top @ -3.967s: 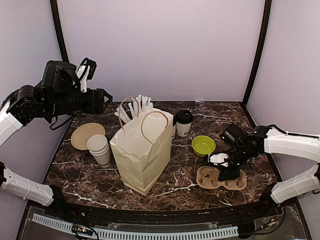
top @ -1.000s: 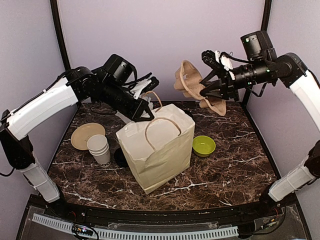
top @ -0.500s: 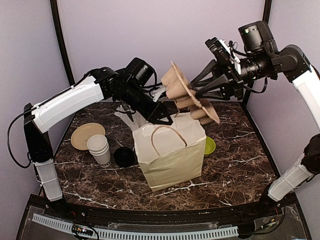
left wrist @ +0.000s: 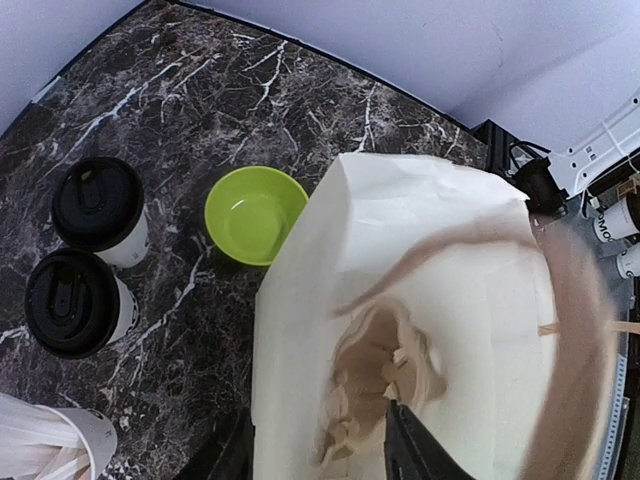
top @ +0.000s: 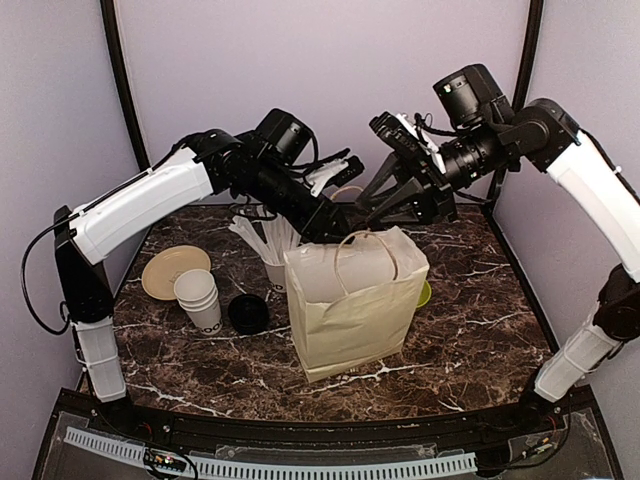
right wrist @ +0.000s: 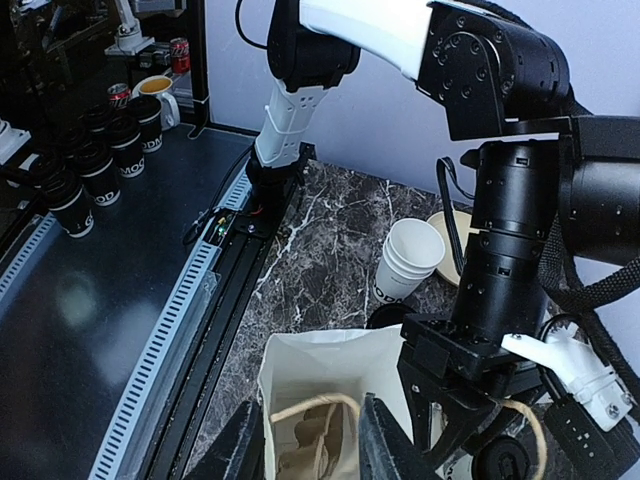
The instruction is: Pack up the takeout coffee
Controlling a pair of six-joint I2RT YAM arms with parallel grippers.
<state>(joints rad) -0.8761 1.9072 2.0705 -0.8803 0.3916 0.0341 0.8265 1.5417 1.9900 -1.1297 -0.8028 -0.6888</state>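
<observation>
The takeout coffee shows only in the wrist views, as two white cups with black lids point(left wrist: 98, 208) point(left wrist: 75, 302) standing on the marble beside the bag. The top view hides them behind the white paper bag point(top: 350, 305). A brown pulp cup carrier point(left wrist: 385, 385) sits down inside the bag, and my right gripper point(right wrist: 310, 410) is part open above the bag mouth. My left gripper point(left wrist: 315, 432) is open. One of its fingers is outside the bag wall and the other inside. From above, both grippers point(top: 335, 222) point(top: 378, 210) meet over the bag's far rim.
A green bowl point(left wrist: 255, 212) stands behind the bag. A white cup of straws point(top: 272, 262) is at the bag's left. Further left are a black round lid point(top: 248, 313), a stack of lidless cups point(top: 199, 298) and a tan plate point(top: 170, 270).
The right gripper brought the carrier down from above the bag into it. The left jaws opened and let go of the bag's rim. The bag shifted to the right.
</observation>
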